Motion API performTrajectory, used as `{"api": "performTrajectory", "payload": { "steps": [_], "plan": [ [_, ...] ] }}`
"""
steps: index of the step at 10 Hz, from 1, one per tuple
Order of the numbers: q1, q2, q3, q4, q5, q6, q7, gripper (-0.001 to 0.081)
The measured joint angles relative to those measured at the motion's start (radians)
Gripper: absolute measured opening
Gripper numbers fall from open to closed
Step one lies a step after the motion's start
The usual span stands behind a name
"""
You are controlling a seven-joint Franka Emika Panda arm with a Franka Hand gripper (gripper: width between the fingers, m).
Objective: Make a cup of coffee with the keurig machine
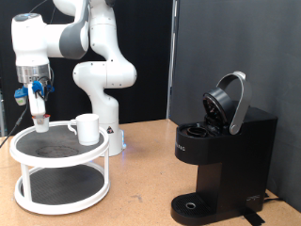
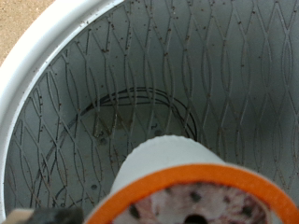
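Observation:
The cup (image 1: 87, 128), a small white mug, stands on the top shelf of a white two-tier round rack (image 1: 28, 158) at the exterior view's left. My gripper (image 1: 39, 113) hangs over that shelf to the left of the cup, shut on a small white pod (image 1: 40, 121). The wrist view shows the pod (image 2: 177, 168) close up, with its orange rim, above the grey mesh shelf (image 2: 187, 65). The keurig machine (image 1: 221, 160) stands at the exterior view's right, its hinged lid (image 1: 229, 102) raised open and nothing on its round drip base (image 1: 193, 205).
The rack's white rim (image 2: 47, 56) curves round the mesh in the wrist view. The arm's white base (image 1: 105, 89) stands behind the rack. A dark wall panel rises behind the machine on the wooden table (image 1: 141, 188).

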Motion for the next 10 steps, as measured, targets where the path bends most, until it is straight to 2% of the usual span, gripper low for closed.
{"api": "performTrajectory", "payload": {
  "steps": [2, 4, 6, 7, 8, 10],
  "plan": [
    [0.013, -0.009, -0.002, 0.010, 0.080, -0.057, -0.045, 0.0385],
    [0.066, -0.037, -0.006, 0.044, 0.239, -0.135, -0.101, 0.0385],
    [0.121, -0.060, -0.001, 0.053, 0.377, -0.134, -0.107, 0.0385],
    [0.135, -0.064, 0.019, 0.049, 0.421, -0.108, -0.066, 0.0385],
    [0.139, -0.064, 0.038, 0.043, 0.440, -0.081, -0.020, 0.0385],
    [0.140, -0.061, 0.032, 0.047, 0.444, -0.112, -0.038, 0.0385]
  ]
}}
